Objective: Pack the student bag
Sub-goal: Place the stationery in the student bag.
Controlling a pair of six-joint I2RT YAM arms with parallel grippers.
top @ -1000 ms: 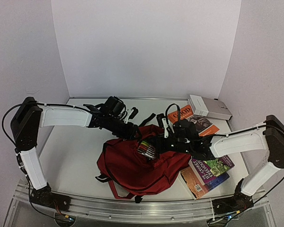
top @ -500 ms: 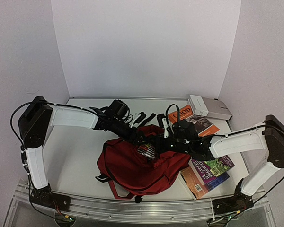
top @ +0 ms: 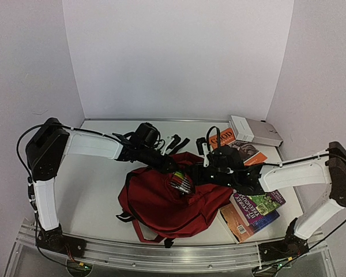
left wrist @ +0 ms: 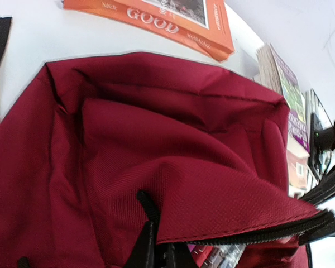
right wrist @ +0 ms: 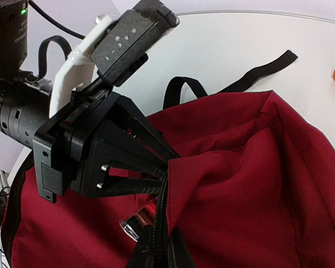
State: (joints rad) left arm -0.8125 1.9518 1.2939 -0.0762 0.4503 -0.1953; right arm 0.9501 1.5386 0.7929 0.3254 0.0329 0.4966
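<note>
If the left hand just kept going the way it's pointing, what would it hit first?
The dark red soft fabric backpack. The left hand pinches its zippered edge, so it would push straight into that cloth. An orange paperback book lies farther along, though depth is hard to judge.

Dark red backpack (top: 161,199) with black straps (right wrist: 262,68) and black zip (left wrist: 251,235); orange book (left wrist: 156,17) lettered in white; purple and green book (top: 259,202); pale grey box (top: 255,131); white tabletop (top: 92,190); white and black arms (top: 95,144)
</note>
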